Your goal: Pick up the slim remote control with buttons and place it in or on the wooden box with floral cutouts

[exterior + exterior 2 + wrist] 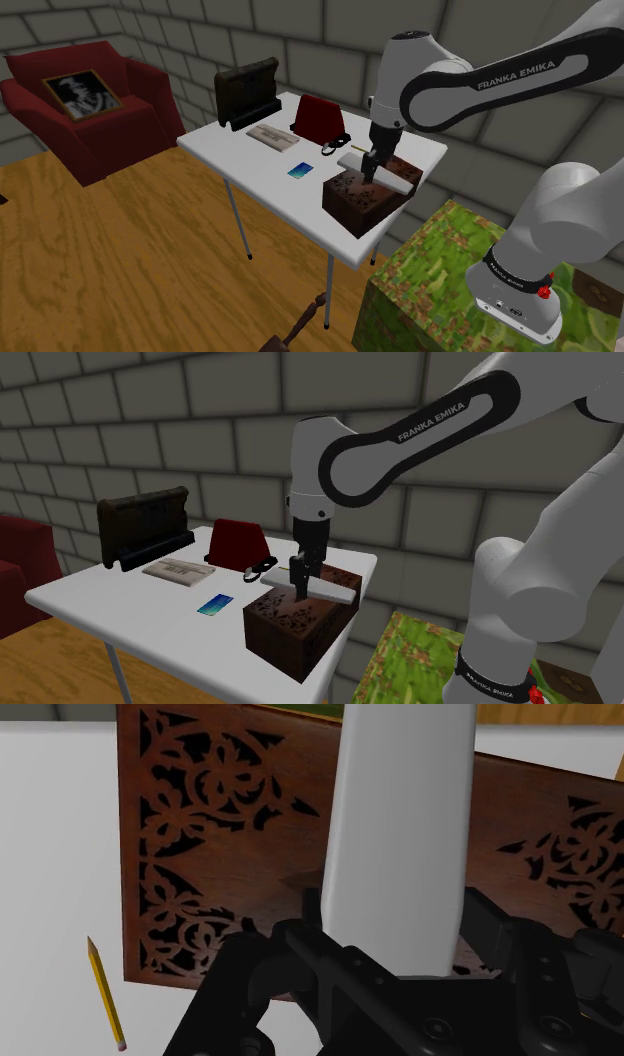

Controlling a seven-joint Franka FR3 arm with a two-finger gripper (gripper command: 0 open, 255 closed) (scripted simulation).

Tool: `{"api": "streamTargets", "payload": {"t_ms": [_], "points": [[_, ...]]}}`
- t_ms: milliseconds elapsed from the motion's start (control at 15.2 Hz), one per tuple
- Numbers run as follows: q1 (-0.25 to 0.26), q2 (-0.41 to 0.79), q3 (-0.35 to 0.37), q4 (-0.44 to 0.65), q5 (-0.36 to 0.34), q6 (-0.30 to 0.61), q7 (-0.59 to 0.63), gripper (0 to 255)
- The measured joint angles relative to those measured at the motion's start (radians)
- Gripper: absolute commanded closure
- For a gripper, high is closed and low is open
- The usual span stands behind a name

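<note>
Grey stone-block walls and a plank floor enclose the room, with a red armchair (110, 115) in the corner and a white table (240, 150) in front of the arm. A dark propped-up device (245, 95), a red case (318, 118) and a small blue card (300, 170) lie further along the table. A yellow pencil (104, 994) rests on the tabletop just beside the box.

The wooden box with floral cutouts (290, 627) stands at the table's corner nearest the stand, dark brown, its flat lid pierced with leaf patterns. The gripper (299, 590) hangs directly over that lid, its fingers pinching the remote control (335, 589) across its narrow width. The remote is drawn as a plain pale-grey bar with no buttons visible. It lies roughly level just above the lid, and whether it already touches the wood cannot be told.

The remote looks light and stiff, so it should neither sag nor need much squeeze. Its smooth, rounded sides probably offer little friction. The grip sits near the middle, so neither end should swing or tip much when it meets the lid. A hold there, across the flat long edges, is steadier than one near an end. The lid is broad and flat enough to carry it, though an end could catch in a cutout.
</note>
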Motion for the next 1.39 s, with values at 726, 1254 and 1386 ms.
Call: {"api": "streamTargets", "payload": {"t_ms": [726,1254,1386], "points": [[0.000,0.002,0.000,-0.003,0.000,0.003,0.000,0],[-0.001,-0.047,-0.012,0.089,-0.005,-0.137,0.000,0],[-0.001,-0.047,-0.012,0.090,-0.006,-0.139,-0.001,0]]}}
